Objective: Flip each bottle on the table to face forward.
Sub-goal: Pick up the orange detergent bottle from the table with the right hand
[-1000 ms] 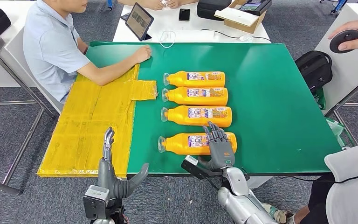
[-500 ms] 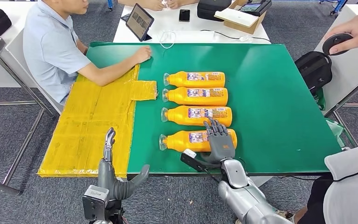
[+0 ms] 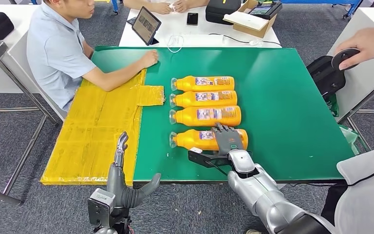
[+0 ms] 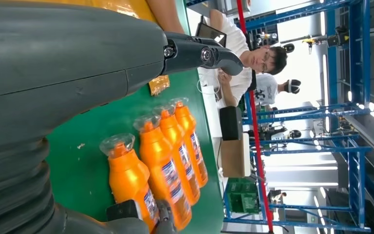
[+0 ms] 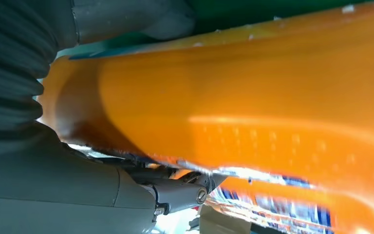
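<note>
Four glossy orange plastic bottles with clear caps and printed labels are laid on their sides in a column on the green matte table [image 3: 292, 97], caps pointing toward a yellow taped sheet [image 3: 97, 131] that covers the table's left part and overhangs its near edge. The nearest orange bottle [image 3: 195, 139] lies a little apart from the third bottle [image 3: 202, 116]; the third, the second bottle [image 3: 202, 99] and the farthest bottle [image 3: 202, 83] lie close together, long sides almost touching.

The right hand [image 3: 228, 140] is laid over the base end of the nearest bottle, fingers draped across its upper side. In the right wrist view the smooth orange wall [image 5: 253, 122] is seen pressed against the hand's ribbed grey cover, with the thumb on the bottle's near side and a finger over its far side, so a clasp is read, the label edge showing beyond.

The left hand [image 3: 121, 183] is held above the table's near edge, fingers spread and holding nothing; its wrist view shows the row of bottles from the cap end, the nearest cap [image 4: 117, 144] transparent and cup-shaped.

Bare green surface is seen to the right of the bottles and between them and the near edge. A person's forearm [image 3: 121, 73] rests at the far left of the table.
</note>
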`<state>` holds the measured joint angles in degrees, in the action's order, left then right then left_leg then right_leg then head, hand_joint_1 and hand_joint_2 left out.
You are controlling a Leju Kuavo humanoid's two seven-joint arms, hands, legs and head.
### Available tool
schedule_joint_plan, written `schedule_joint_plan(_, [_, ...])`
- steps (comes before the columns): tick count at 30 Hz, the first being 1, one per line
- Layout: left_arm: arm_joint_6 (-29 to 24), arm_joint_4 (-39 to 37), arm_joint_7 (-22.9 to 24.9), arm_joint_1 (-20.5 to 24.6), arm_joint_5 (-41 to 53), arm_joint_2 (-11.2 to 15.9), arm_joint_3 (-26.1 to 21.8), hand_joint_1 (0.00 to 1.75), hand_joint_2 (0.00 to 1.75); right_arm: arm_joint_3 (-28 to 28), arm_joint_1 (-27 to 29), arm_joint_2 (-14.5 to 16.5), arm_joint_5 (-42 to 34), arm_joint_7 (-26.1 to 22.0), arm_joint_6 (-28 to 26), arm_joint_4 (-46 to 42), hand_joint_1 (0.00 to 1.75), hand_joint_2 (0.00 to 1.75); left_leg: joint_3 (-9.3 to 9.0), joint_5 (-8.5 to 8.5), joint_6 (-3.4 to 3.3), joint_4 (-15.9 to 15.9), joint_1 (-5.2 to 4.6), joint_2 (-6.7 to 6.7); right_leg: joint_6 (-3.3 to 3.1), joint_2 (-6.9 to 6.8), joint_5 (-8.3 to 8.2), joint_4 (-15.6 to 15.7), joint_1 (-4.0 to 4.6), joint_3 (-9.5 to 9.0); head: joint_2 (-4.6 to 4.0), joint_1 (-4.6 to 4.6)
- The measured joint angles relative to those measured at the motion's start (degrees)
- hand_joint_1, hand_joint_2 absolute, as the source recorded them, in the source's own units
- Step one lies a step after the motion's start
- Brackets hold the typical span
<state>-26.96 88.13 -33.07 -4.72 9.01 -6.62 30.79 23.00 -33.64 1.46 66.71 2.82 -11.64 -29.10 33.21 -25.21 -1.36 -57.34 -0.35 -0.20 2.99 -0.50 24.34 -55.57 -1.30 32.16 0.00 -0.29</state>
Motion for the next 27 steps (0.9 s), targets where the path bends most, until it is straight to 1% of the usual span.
schedule_joint_plan(7, [0.5, 0.0, -0.1, 0.0, 0.1, 0.0, 0.0, 0.0, 1.75, 0.5, -0.3, 0.0, -1.5, -2.6, 0.2, 1.1, 1.75, 1.75, -0.01, 0.01, 0.0, 0.0, 0.01, 0.01, 0.01, 0.0, -0.03, 0.0, 0.01, -0.46, 0.0, 0.0])
schedule_joint_plan(11, [0.3, 0.1, -0.3, 0.0, 0.2, 0.0, -0.1, 0.0, 1.75, 0.5, -0.1, 0.1, -3.6, -4.8, 0.1, 1.4, 1.75, 1.75, -0.06, -0.04, 0.03, 0.0, 0.02, 0.01, 0.0, 0.0, 0.03, 0.0, 0.02, -0.09, 0.0, 0.0])
schedule_joint_plan(14, [0.2, 0.1, -0.5, 0.0, 0.0, 0.0, -0.2, 0.0, 1.75, 0.0, 0.3, 0.1, -7.3, -8.7, 0.0, 1.5, 1.75, 1.75, -0.15, -0.08, 0.03, 0.0, 0.03, 0.02, -0.01, 0.02, 0.05, 0.0, 0.02, -0.11, 0.0, 0.01])
schedule_joint_plan(18, [-0.6, 0.2, -0.6, -0.4, -2.0, 0.0, -0.5, 0.0, 1.75, -2.5, 1.9, 0.2, -16.3, -17.6, -2.1, 0.6, 1.75, 1.75, -0.56, -0.36, 0.07, 0.0, 0.05, 0.35, -0.03, 0.42, 0.06, 0.0, 0.07, -0.44, 0.0, 0.03])
schedule_joint_plan(20, [-1.5, 0.3, 0.3, -0.8, -5.0, 0.0, -1.1, 0.0, 1.75, -4.4, 4.4, 0.6, -22.4, -22.8, -4.0, -1.8, 1.75, 1.75, -0.78, -0.52, 0.1, 0.0, 0.07, 0.63, -0.09, 0.66, 0.1, 0.1, 0.11, -0.74, 0.0, 0.03])
schedule_joint_plan(22, [-2.5, 0.4, 1.6, -1.3, -9.3, -0.1, -1.9, 0.0, 1.75, -6.3, 8.3, 1.5, -28.8, -26.6, -5.9, -6.4, 1.75, 1.75, -0.86, -0.54, 0.12, 0.0, 0.1, 0.74, -0.13, 0.74, 0.11, 0.1, 0.15, -1.03, 0.0, 0.02])
schedule_joint_plan(25, [-4.1, 0.4, 3.0, -2.0, -15.8, -0.2, -3.3, 0.0, 1.75, -7.9, 14.7, 2.8, -36.5, -28.8, -8.8, -15.7, 1.75, 1.75, -0.76, -0.48, 0.14, 0.0, 0.17, 0.68, -0.15, 0.7, 0.11, 0.0, 0.23, -1.11, 0.0, -0.01])
schedule_joint_plan(27, [-5.1, 0.4, 3.5, -2.4, -18.7, -0.2, -4.0, 0.0, 1.75, -8.2, 18.3, 3.5, -39.8, -29.3, -10.9, -21.1, 1.75, 1.75, -0.57, -0.46, 0.15, 0.0, 0.24, 0.64, -0.16, 0.66, 0.12, 0.0, 0.28, -0.99, 0.0, 0.0])
